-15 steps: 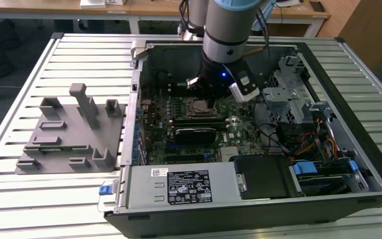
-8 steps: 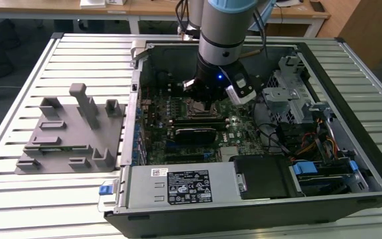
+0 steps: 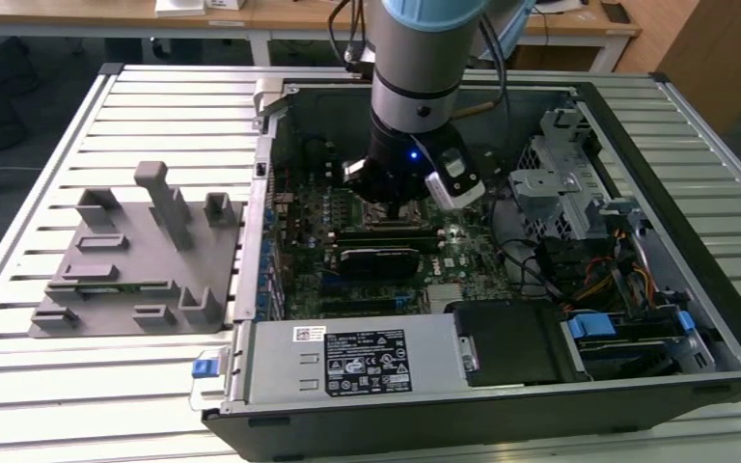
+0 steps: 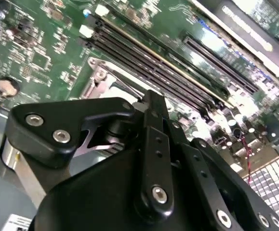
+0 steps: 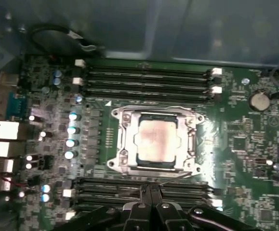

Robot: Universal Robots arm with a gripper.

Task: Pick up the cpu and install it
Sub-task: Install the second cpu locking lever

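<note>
Hanging inside the open computer case (image 3: 718, 318), the end effector (image 3: 403, 214) sits low over the green motherboard (image 3: 474, 256) in the exterior view, close above the socket area, with a small blue light glowing on the wrist just above it. In the first wrist view the cpu (image 5: 156, 140) lies flat in its socket frame (image 5: 154, 140), its pale, slightly tan metal top facing up and the silvery bracket framing it on all four sides; black memory slots (image 5: 146, 79) run in rows along both long sides of the socket. The end effector's black fingertips (image 5: 151, 195) appear in that view pressed together into a narrow point, apart from the cpu and over the nearer bank of slots, with nothing between them. In the second wrist view the black finger linkage (image 4: 153, 159) hides most of the socket, a corner of whose metal bracket (image 4: 100, 79) shows beyond it. In the exterior view the case rests on a slatted metal worktop (image 3: 151, 96), and a grey fixture (image 3: 139, 256) with upright blocks lies beside the case toward the exterior view's left. A silver power supply (image 3: 344, 362) with a white label fills the near corner of the case.
</note>
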